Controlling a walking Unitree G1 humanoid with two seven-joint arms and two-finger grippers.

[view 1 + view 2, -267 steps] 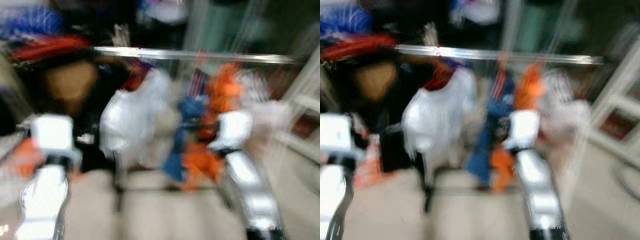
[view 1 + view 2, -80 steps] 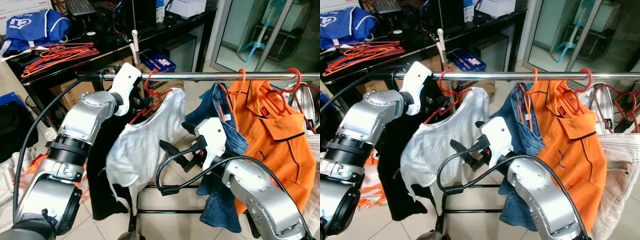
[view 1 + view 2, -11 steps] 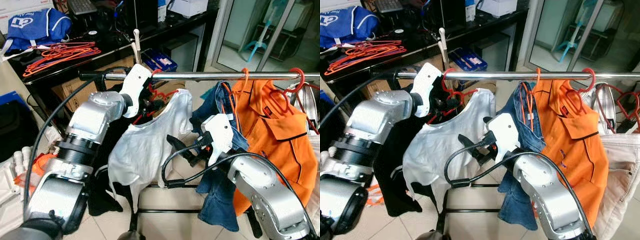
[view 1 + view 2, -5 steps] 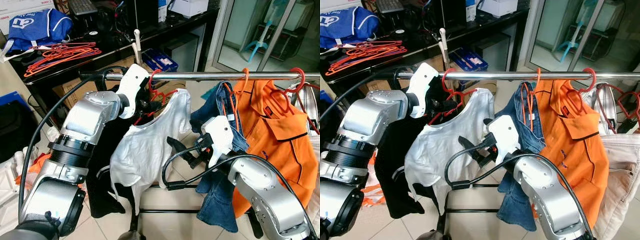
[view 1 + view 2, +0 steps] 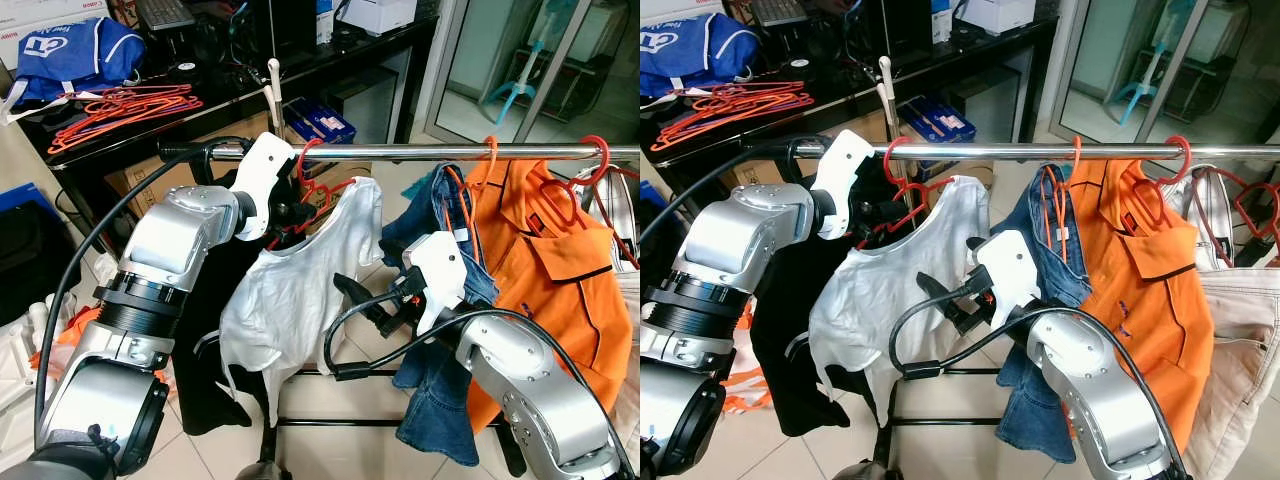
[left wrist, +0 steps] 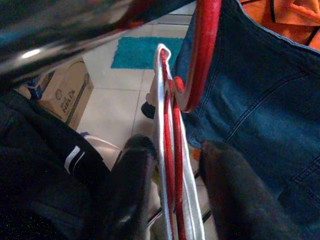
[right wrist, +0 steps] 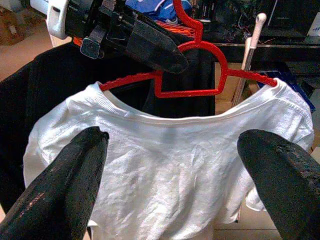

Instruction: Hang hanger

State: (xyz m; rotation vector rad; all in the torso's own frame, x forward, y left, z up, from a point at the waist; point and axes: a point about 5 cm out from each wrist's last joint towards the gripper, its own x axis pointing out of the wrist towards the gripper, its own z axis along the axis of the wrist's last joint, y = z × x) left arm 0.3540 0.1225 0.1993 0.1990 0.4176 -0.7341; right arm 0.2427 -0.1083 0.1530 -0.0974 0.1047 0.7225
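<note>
A red hanger (image 5: 318,190) carrying a white T-shirt (image 5: 290,290) hangs by its hook on the metal rail (image 5: 420,153). My left gripper (image 5: 300,212) is just under the rail at the hanger's neck. In the left wrist view its fingers (image 6: 132,175) stand apart on either side of the hanger's wire (image 6: 172,130), so it is open. My right gripper (image 5: 362,303) is lower, in front of the shirt, open. Its two fingers (image 7: 75,170) are spread wide and face the shirt (image 7: 165,165) without touching it.
To the right on the rail hang blue jeans (image 5: 440,400), an orange shirt (image 5: 540,260) and a pale garment at the edge. A black garment (image 5: 205,350) hangs to the left of the T-shirt. Behind stands a dark table (image 5: 230,90) with loose orange hangers (image 5: 120,105) and a blue bag (image 5: 70,50).
Since the earliest pictures my left gripper has moved a long way, to the hanger at the rail. The hanger and shirt stay hooked in place. The right arm has also moved a good way.
</note>
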